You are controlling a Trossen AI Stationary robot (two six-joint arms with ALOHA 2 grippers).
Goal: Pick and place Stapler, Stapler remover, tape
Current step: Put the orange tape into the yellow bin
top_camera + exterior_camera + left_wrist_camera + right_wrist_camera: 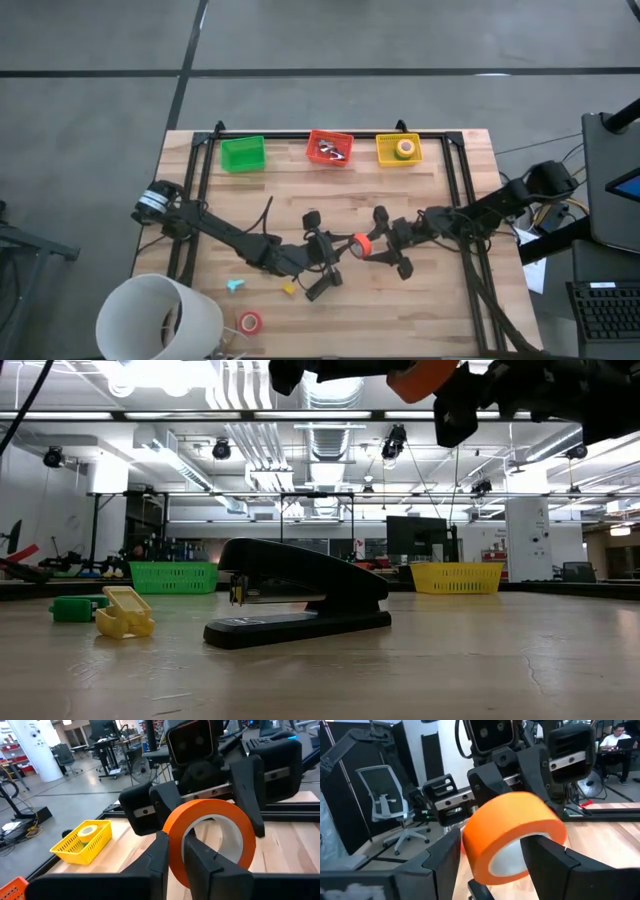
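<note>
Your left gripper (pixel 337 258) pinches the wall of the orange ring-shaped tape roll (pixel 362 245) above mid-table; your right gripper (pixel 381 242) straddles it, fingers spread. The black bar-shaped stapler (pixel 296 603) lies below them.

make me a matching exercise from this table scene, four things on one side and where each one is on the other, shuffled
Things:
1. orange tape roll
2. red tape roll
3. stapler
4. yellow-green tape roll

Places:
A. in the yellow bin
B. lying on the table near the white bucket
C. held up between the left gripper and the right gripper
D. standing on the wooden table

Pairs: 1-C, 2-B, 3-D, 4-A
</note>
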